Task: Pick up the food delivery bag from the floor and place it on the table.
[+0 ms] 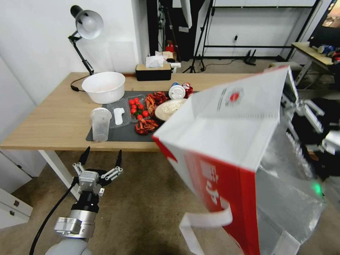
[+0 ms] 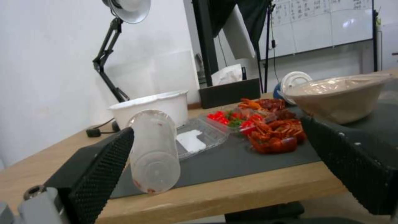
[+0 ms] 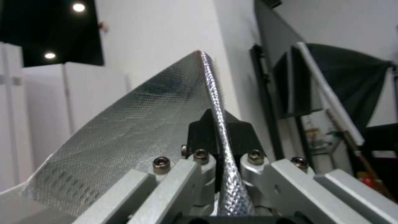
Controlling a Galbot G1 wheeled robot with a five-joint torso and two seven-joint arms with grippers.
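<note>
The food delivery bag point(image 1: 226, 141), white and red with silver foil lining point(image 3: 136, 130), hangs tilted in the air on the right, clear of the floor point(image 1: 141, 198). It overlaps the right end of the table point(image 1: 53, 117) in the head view, and a white strap handle dangles below it. My right gripper point(image 1: 288, 106) is shut on the bag's foil rim; the right wrist view has the rim pinched between the fingers point(image 3: 199, 130). My left gripper point(image 1: 102, 153) stands open and empty just below the table's front edge, facing the dark grey mat point(image 2: 232, 161).
On the mat stand a clear cup point(image 1: 100, 124), a tray of tomatoes point(image 1: 138, 106), crayfish point(image 1: 146, 125) and a lidded bowl point(image 1: 170, 108). A white bowl point(image 1: 103, 86), tissue box point(image 1: 153, 72) and lamp point(image 1: 86, 24) sit behind. A cluttered desk point(image 1: 311, 51) stands far right.
</note>
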